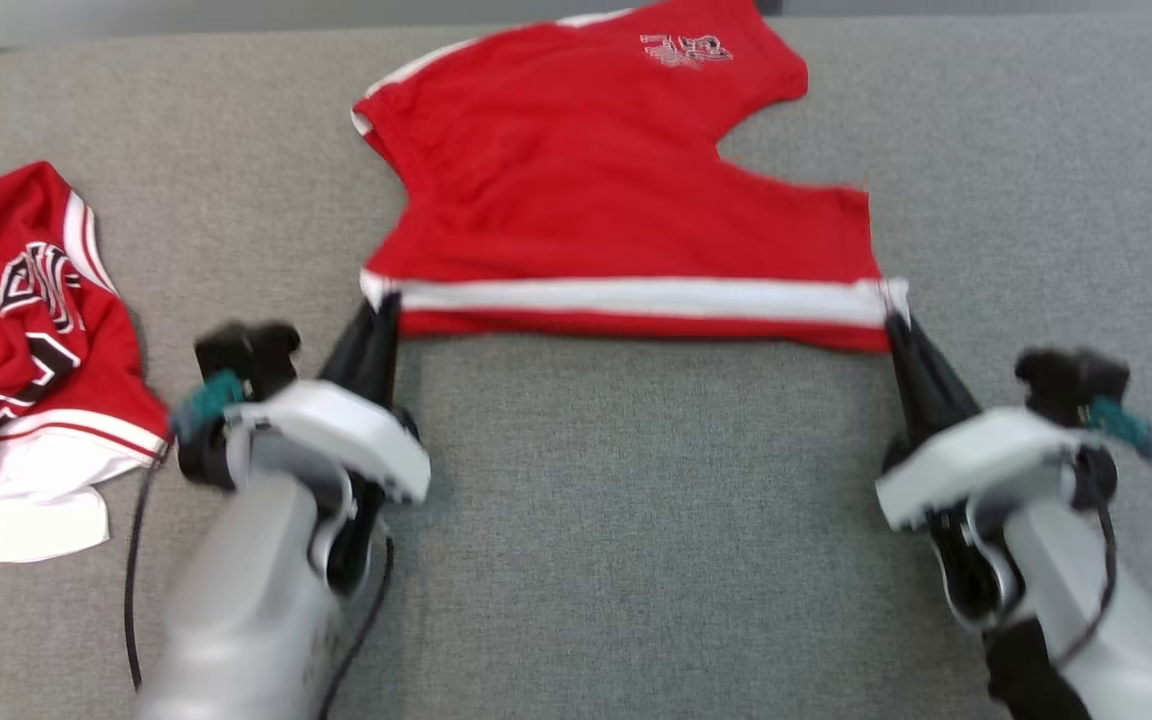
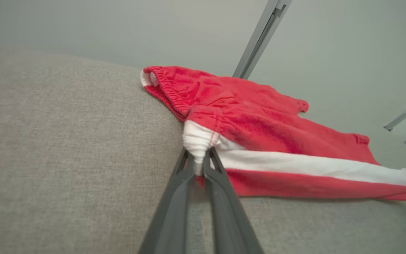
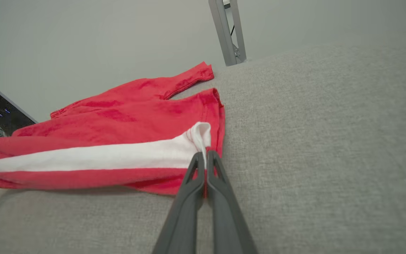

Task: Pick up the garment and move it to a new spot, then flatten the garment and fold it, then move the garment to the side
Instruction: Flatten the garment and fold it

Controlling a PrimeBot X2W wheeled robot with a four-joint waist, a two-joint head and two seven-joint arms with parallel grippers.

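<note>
On the head view I saw the red shorts (image 1: 576, 190) spread at the middle of the grey worktop (image 1: 636, 520), reaching to its far edge. The white-striped side nearest me was stretched straight between the two arms. The left gripper (image 1: 381, 318) had its jaws clamped on the left end of that stripe, and the right gripper (image 1: 898, 328) had its jaws clamped on the right end. A crumpled red jersey (image 1: 26, 340) lay at the worktop's left edge, well apart from the shorts. On the left wrist view the two dark fingers (image 2: 174, 197) pinched a bunched white corner, with the stripe running off to the right and a thin shadow beneath the red edge. On the right wrist view that arm's fingers (image 3: 185, 211) met tight on the white corner at the leg hem, with the shorts lying to the left. A grey metal post (image 3: 227, 31) stood beyond the worktop's far edge.
</note>
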